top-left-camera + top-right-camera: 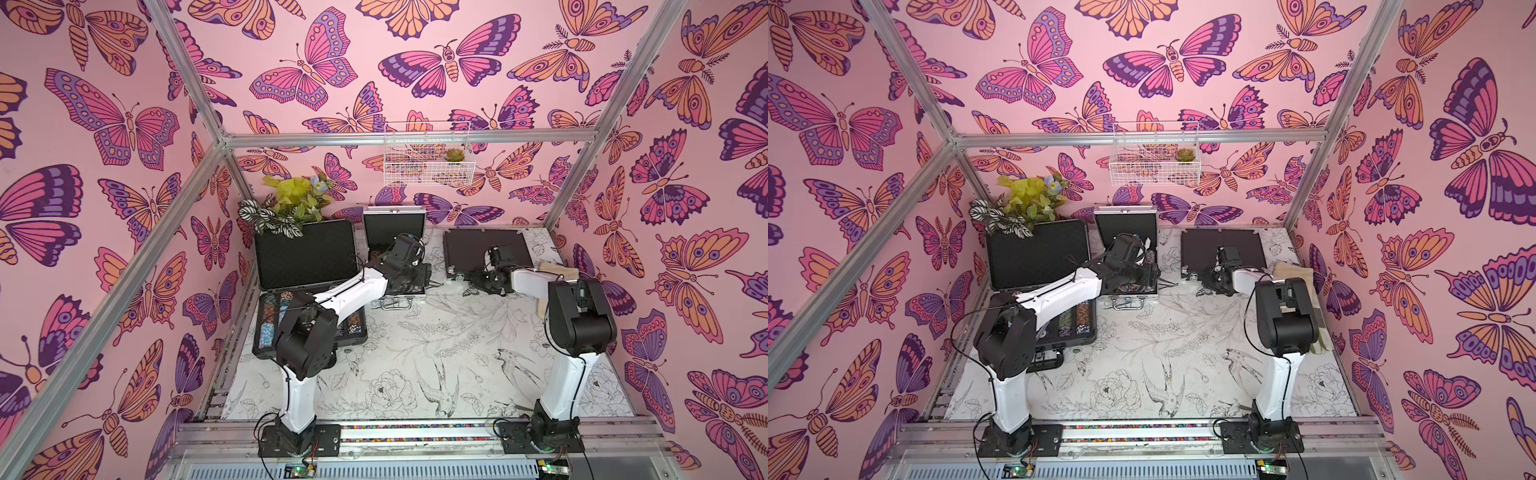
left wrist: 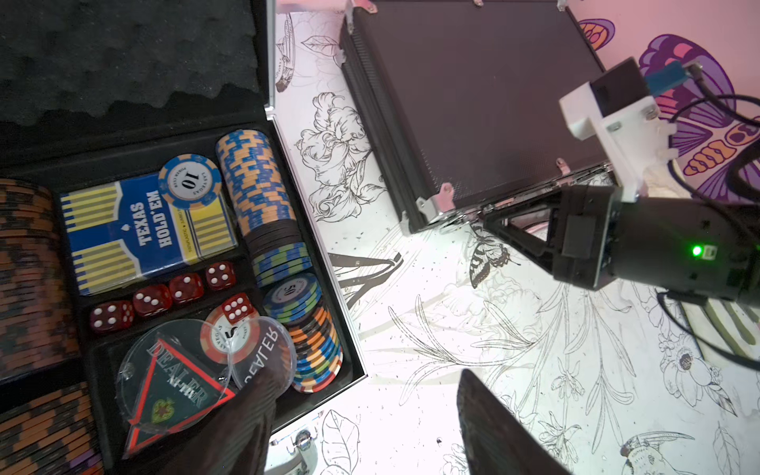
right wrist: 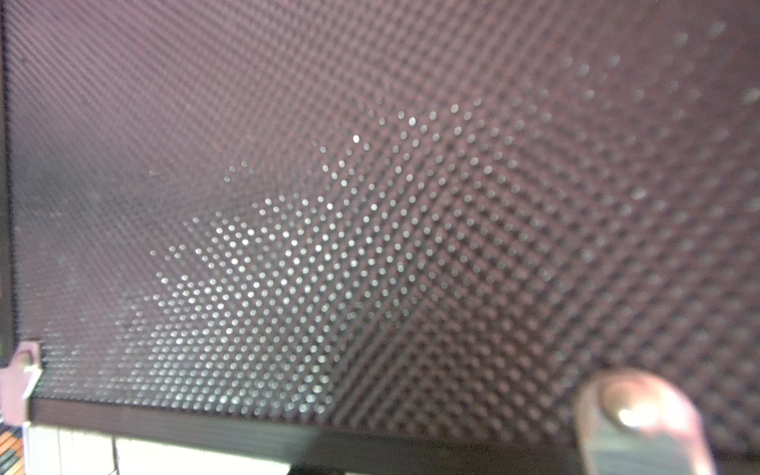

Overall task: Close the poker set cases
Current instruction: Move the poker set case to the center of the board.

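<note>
At the far right of the table, the wide black case is being worked on; its lid is lying down on its base, so the step in hand is being judged as the last pressing or latching of that case. The right gripper is being held at the front edge of the case, near a blurred silver fitting; its jaws are being shown side-on only, so whether they are narrow on a latch or merely pressing cannot be told; nothing is being seen carried in them.

Toward the middle, the small silver case is standing open with its lid upright; at the left, the large case is standing open too, its foam-lined lid raised in front of the plant. Two of the three cases are therefore being judged as left to close.

Over the small silver case, the left gripper is being held wide, with nothing between its jaws; one finger is hanging above the dealer button in the tray, while the other is hanging over bare table. The next move is being judged to call for this gripper to be drawn clear of the tray, carried behind the upright lid and used to tip it forward; care is being called for so that the chips are not being disturbed.
</note>
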Available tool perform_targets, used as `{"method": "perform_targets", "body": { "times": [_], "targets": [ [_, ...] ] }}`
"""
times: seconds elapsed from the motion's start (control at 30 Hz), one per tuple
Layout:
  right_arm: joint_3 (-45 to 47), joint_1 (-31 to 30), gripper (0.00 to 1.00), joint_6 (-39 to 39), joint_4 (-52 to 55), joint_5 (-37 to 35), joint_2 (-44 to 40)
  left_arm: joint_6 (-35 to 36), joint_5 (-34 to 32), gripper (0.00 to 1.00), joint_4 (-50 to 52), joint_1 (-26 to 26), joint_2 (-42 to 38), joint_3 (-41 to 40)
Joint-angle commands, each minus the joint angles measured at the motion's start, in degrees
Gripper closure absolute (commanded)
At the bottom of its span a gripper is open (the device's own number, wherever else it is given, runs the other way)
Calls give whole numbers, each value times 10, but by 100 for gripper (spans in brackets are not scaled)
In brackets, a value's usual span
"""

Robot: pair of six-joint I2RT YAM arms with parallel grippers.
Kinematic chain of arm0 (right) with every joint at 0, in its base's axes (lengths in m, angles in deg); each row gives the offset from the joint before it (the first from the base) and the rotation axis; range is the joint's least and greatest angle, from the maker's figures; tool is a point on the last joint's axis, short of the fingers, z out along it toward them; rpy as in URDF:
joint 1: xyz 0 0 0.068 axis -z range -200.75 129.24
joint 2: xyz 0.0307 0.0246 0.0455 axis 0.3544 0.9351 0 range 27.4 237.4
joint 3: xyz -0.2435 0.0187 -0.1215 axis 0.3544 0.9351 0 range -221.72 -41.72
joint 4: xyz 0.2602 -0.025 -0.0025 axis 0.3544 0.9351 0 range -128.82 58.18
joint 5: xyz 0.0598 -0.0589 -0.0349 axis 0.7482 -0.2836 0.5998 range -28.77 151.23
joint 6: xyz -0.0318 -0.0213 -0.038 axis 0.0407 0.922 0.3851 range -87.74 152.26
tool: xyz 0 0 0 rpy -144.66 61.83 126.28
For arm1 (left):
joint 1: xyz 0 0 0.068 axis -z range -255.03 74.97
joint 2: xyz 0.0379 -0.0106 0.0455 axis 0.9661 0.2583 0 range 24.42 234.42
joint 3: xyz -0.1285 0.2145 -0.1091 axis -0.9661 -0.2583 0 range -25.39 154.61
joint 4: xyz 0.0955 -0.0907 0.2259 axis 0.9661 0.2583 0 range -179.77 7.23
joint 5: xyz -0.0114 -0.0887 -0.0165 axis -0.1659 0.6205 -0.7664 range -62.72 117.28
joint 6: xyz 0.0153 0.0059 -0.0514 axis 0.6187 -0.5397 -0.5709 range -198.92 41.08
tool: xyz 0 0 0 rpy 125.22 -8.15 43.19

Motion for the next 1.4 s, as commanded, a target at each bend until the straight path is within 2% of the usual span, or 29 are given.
{"method": "perform_targets", "body": {
  "times": [0.0, 0.1, 0.33, 0.47, 0.7, 0.83, 1.13, 1.23, 1.37],
  "targets": [
    [-18, 49, 85, -46, 19, -22, 25, 2, -3, 29, 4, -3, 1, -3],
    [-33, 52, 78, -43, 26, -4, 36, 5, -9, 29, 8, -3, -4, -3],
    [-18, 52, 55, -18, 0, 47, 12, 8, -18, 29, 13, -6, -16, -20],
    [6, 47, 50, -13, -4, 61, -40, 1, -29, 29, 14, -7, -22, -34],
    [54, -7, 51, -6, 6, 53, -122, -15, -46, 27, 27, -16, -39, -64],
    [99, -73, 52, -39, -29, 52, -140, -42, -72, 25, 32, -28, -64, -102],
    [108, -245, 56, -132, -103, -24, -106, -86, -125, 21, 36, -62, -141, -181],
    [83, -275, 56, -144, -101, -59, -79, -91, -132, 21, 36, -71, -172, -204],
    [44, -300, 58, -150, -95, -70, -32, -96, -136, 21, 36, -78, -201, -226]
  ]
}}
